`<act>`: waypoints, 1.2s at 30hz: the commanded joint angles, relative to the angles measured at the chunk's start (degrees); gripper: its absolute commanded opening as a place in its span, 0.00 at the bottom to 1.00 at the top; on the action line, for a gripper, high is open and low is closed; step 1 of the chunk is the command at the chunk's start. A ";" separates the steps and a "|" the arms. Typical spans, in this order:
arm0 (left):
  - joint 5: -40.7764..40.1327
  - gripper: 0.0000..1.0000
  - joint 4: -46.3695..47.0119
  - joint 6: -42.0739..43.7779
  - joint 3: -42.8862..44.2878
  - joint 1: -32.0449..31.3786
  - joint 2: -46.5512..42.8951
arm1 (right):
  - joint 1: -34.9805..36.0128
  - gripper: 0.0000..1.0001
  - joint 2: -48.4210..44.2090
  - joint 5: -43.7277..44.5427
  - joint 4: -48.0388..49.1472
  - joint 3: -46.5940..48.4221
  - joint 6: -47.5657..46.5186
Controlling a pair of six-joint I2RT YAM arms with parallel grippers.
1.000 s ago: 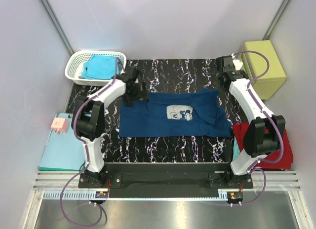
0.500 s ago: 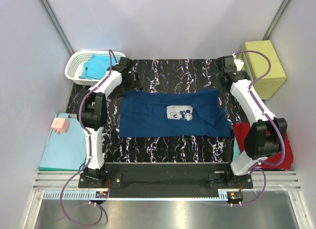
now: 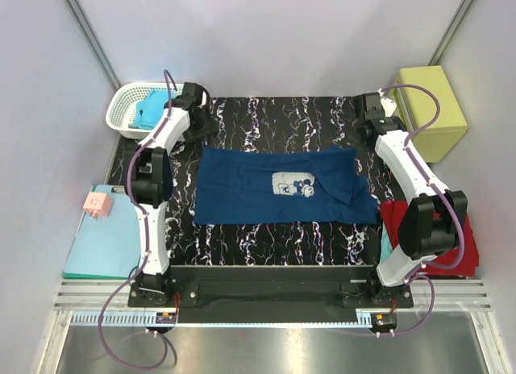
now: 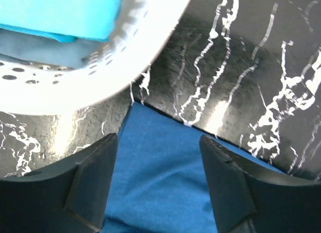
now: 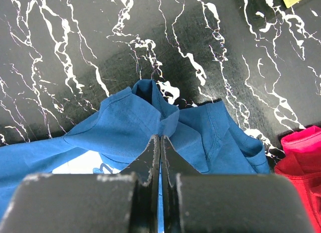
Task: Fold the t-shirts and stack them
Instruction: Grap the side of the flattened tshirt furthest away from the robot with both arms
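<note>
L claw (image 4: 158,140) jaws wide, over navy tee (image 3: 242,189) corner by basket (image 3: 115,114). R claw (image 5: 160,138) pinched shut above tee's far-right corner; grip on cloth unclear.

Navy t-shirt (image 3: 242,193) on marbled table (image 3: 274,120)

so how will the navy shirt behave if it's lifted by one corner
Probably floppy: the navy shirt lies flat, yet puckers into a ridge at the shut right gripper, so it would likely hang and drape. Pushed, it would likely bunch rather than slide, like its creased right end.
</note>
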 commanded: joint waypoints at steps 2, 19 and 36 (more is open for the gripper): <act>-0.54 0.64 0.35 0.21 1.79 0.38 2.75 | 0.24 0.00 0.44 -0.22 1.61 0.30 -0.51; 0.43 0.48 0.35 -0.76 -1.28 0.29 4.25 | 0.41 0.00 1.76 0.04 1.52 0.74 -0.51; -0.36 0.51 0.26 -0.85 -1.99 0.38 3.64 | 0.33 0.00 1.76 0.31 1.44 0.56 -0.42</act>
